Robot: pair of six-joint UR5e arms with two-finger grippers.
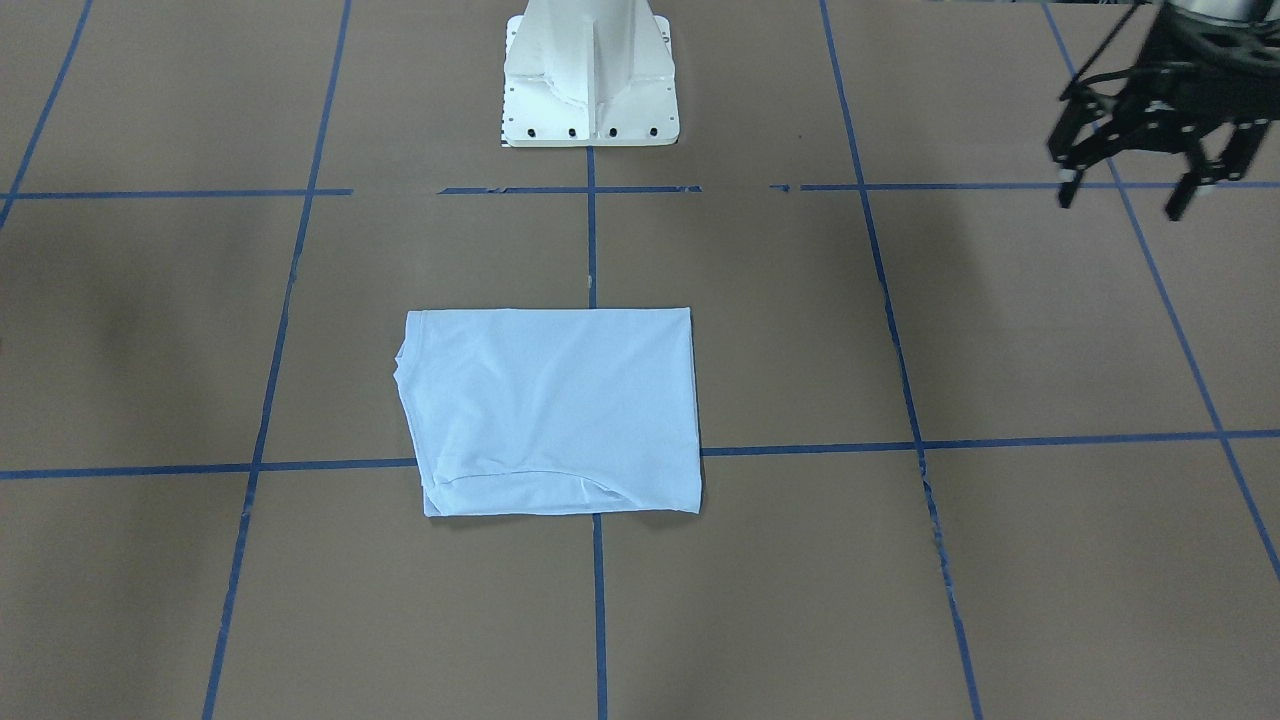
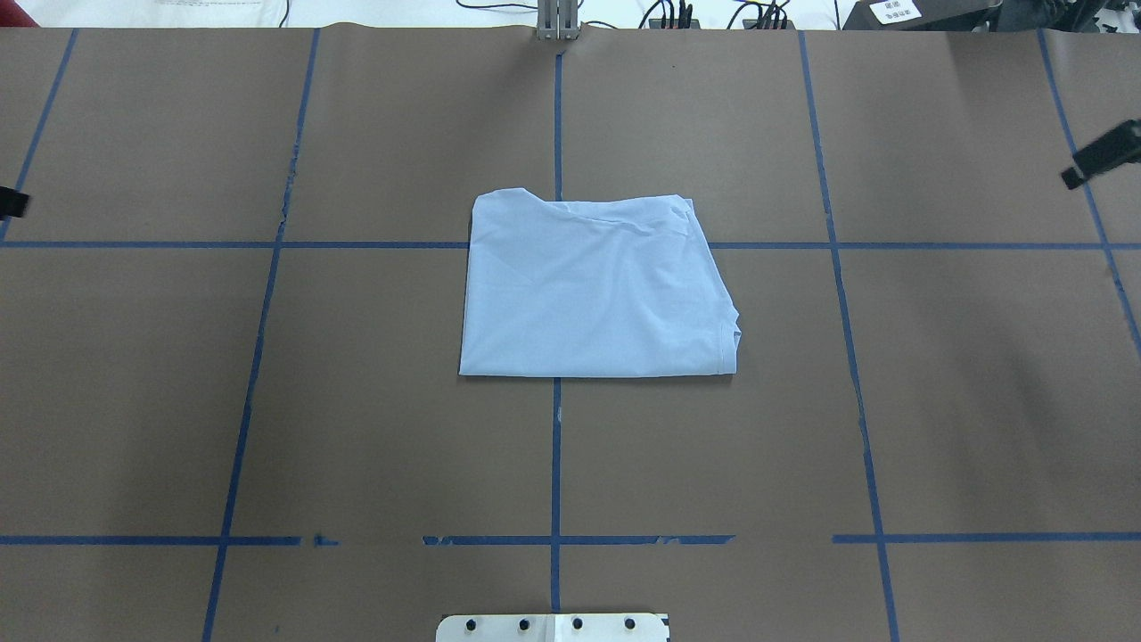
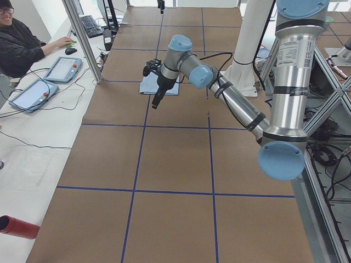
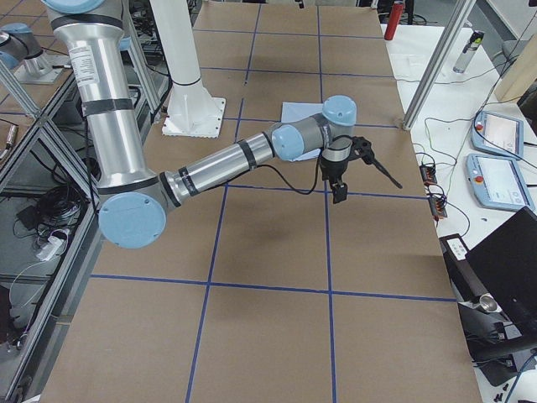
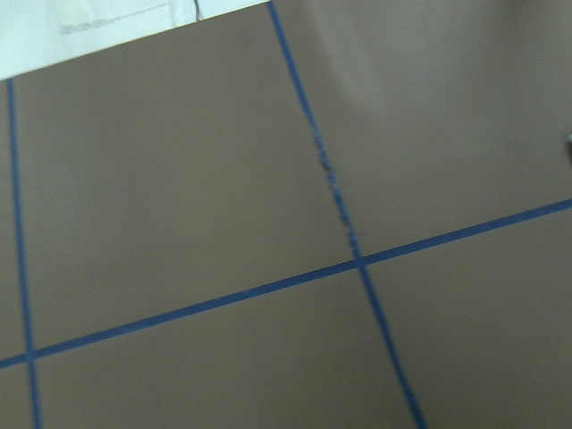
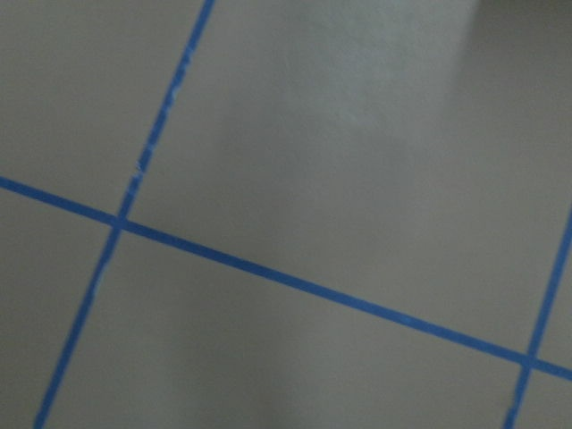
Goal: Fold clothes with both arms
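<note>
The pale blue T-shirt (image 1: 550, 410) lies folded into a flat rectangle at the table's middle; it also shows in the overhead view (image 2: 593, 294). Its print and neck label are hidden. My left gripper (image 1: 1125, 197) hovers open and empty far off to the shirt's side, only a black tip (image 2: 11, 203) showing at the overhead view's left edge. My right gripper (image 4: 365, 186) hangs above the table on the opposite side, fingers spread and empty; one finger (image 2: 1101, 153) shows at the overhead view's right edge. Both wrist views show brown table and blue tape, the left one also a white surface beyond the table's edge.
The white pedestal base (image 1: 590, 90) stands behind the shirt. The brown table (image 2: 357, 401) carries a blue tape grid. An operator (image 3: 16, 44) sits at a side bench with tablets (image 3: 63, 68). A red cylinder (image 3: 16, 227) lies on that bench.
</note>
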